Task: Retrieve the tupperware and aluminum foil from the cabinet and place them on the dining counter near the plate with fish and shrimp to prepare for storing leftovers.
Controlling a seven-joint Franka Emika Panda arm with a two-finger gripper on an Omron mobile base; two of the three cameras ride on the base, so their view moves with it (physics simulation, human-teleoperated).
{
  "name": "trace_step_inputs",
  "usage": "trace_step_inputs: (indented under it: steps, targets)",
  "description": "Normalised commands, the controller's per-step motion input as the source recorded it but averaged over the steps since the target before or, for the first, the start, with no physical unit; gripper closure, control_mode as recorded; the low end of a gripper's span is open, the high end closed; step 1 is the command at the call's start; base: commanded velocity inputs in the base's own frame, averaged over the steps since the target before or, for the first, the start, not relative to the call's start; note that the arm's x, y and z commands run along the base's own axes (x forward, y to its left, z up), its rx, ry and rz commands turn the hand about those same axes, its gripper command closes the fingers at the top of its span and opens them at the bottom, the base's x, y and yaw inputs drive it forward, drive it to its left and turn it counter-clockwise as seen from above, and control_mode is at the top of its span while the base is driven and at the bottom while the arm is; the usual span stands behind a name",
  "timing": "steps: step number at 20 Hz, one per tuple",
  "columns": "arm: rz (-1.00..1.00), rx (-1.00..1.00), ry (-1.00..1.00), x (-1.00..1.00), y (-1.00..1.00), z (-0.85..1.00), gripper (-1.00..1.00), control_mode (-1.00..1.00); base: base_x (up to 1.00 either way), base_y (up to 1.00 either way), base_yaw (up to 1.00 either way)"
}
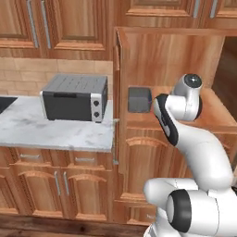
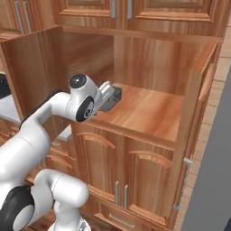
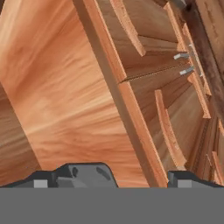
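Observation:
The brown wooden cabinet (image 1: pixel 162 60) stands open, and its shelf (image 2: pixel 144 110) shows bare wood. My gripper (image 2: pixel 118 95) reaches in over the left part of that shelf; from the other side its dark grey hand (image 1: pixel 139 99) sits just inside the opening. In the hand view the fingertips (image 3: pixel 87 175) stand far apart at the bottom, open, with a dark grey box-like thing between them. Past them lie the shelf board (image 3: pixel 65 100), its front edge and the lower doors. The dining counter and the plate with fish and shrimp are out of view.
A silver toaster oven (image 1: pixel 74 97) stands on the marble worktop (image 1: pixel 46 129) left of the cabinet. One cabinet door (image 2: pixel 198 113) hangs open on the right with its bar handle (image 2: pixel 182 180). The other door (image 1: pixel 118 69) stands edge-on at the left. Closed cupboards sit above and below.

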Motion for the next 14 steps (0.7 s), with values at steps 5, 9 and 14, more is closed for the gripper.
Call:
trace_step_inputs:
  steps: [5,9,14]
  targets:
    - [0.00,0.00,0.00,0.00,0.00,0.00,-1.00,1.00,0.26,-0.67,0.53]
    - [0.00,0.00,0.00,0.00,0.00,0.00,-1.00,1.00,0.11,-0.62,0.46]
    - [0.00,0.00,0.00,0.00,0.00,0.00,-1.00,1.00,0.20,-0.28,0.33]
